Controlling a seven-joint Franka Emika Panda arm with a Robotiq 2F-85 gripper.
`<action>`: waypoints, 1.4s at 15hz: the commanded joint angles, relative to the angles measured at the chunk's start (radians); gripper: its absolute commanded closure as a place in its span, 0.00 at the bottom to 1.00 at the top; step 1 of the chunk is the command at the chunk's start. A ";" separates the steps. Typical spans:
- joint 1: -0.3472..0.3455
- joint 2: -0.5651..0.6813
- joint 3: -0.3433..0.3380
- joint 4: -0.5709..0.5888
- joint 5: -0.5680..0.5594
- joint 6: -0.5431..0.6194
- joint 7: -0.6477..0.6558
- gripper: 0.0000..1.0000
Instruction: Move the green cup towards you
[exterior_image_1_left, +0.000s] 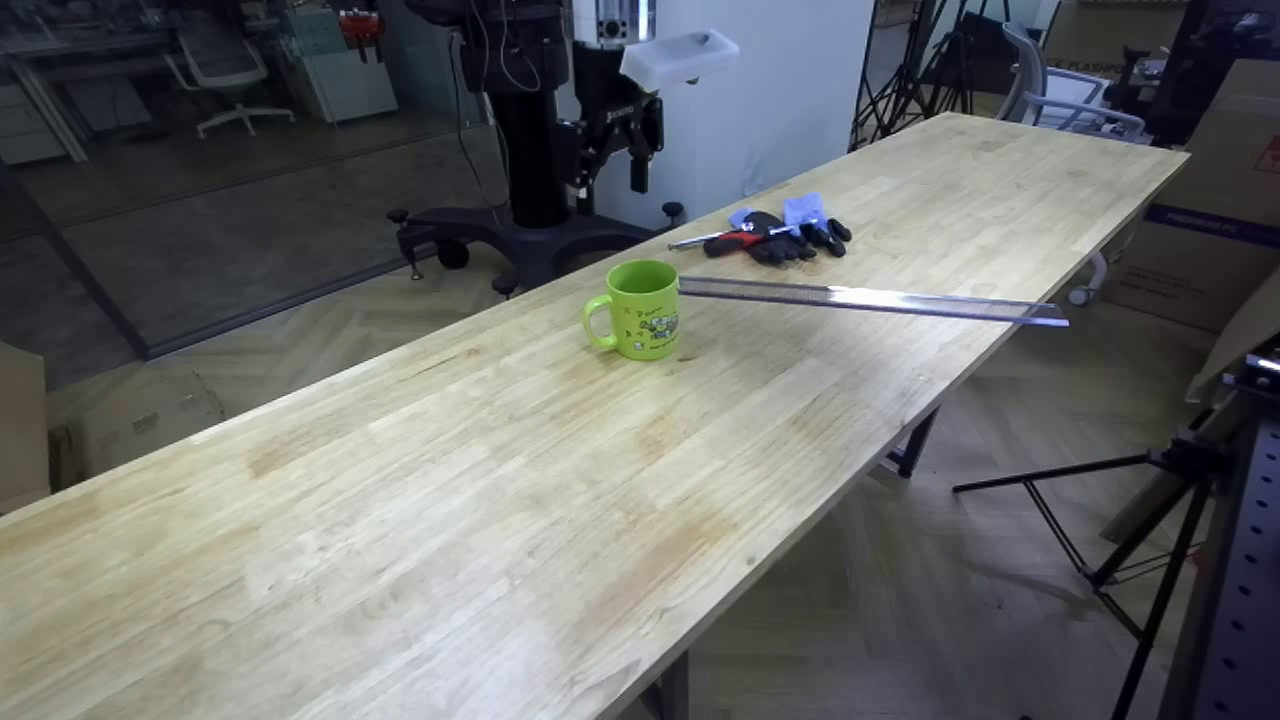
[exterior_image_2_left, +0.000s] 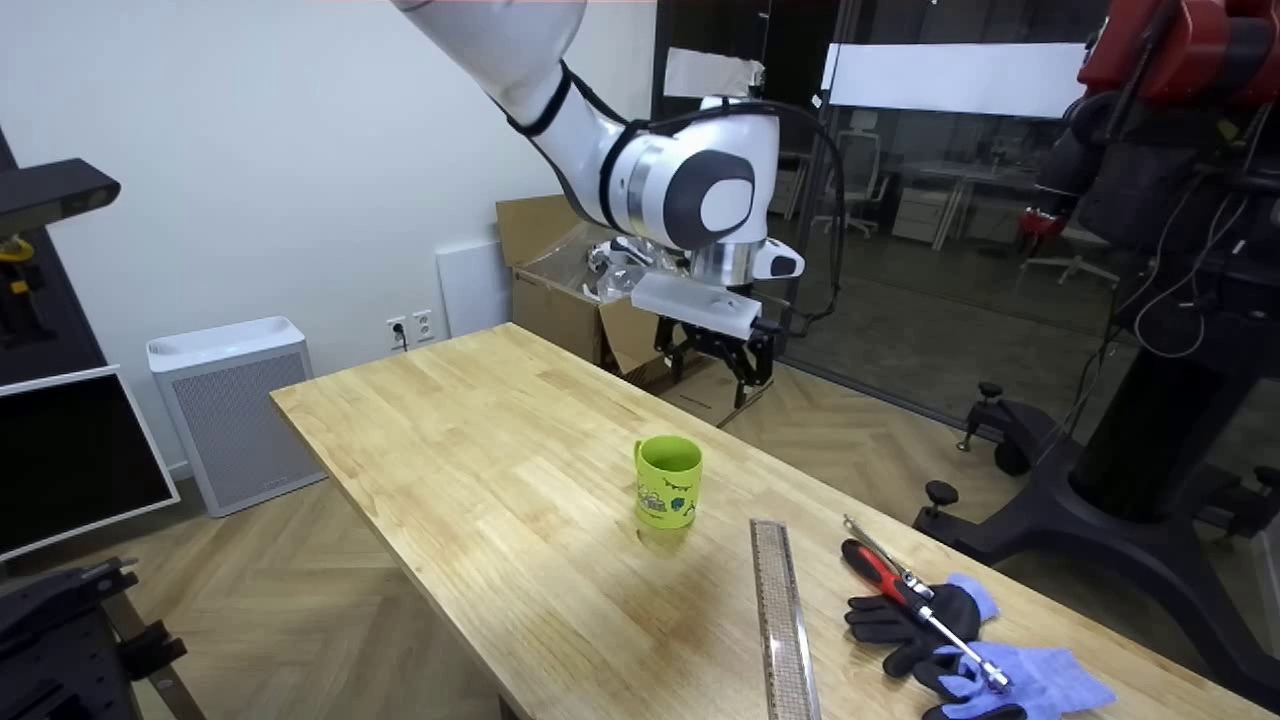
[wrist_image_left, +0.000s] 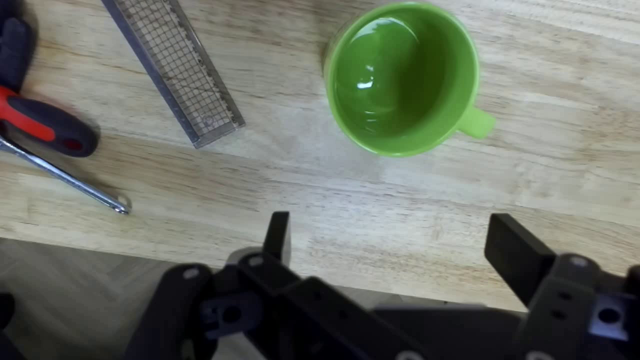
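The green cup (exterior_image_1_left: 640, 322) is a lime-green mug with small printed pictures. It stands upright on the wooden table, and it also shows in an exterior view (exterior_image_2_left: 666, 492). In the wrist view the cup (wrist_image_left: 400, 80) is seen from above, empty inside, with its handle to the lower right. My gripper (wrist_image_left: 388, 225) is open with nothing between its fingers, and it is apart from the cup. In both exterior views the gripper (exterior_image_1_left: 612, 188) (exterior_image_2_left: 708, 388) hangs above table height by the table's long edge, with the cup farther in on the table.
A clear gridded ruler (wrist_image_left: 180, 70) (exterior_image_2_left: 782, 620) lies near the cup. Beyond it are black and blue gloves (exterior_image_2_left: 1040, 675), a red-black screwdriver (exterior_image_2_left: 880, 572) and a metal ratchet (exterior_image_2_left: 950, 640). The table edge (wrist_image_left: 200, 260) runs under the gripper. A cardboard box (exterior_image_2_left: 550, 310) stands behind the table.
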 joint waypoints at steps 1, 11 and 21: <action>-0.025 0.111 0.031 0.179 0.001 -0.089 0.027 0.00; -0.038 0.081 0.059 0.156 0.080 -0.268 0.083 0.00; 0.004 0.041 0.052 -0.027 0.066 -0.115 0.141 0.00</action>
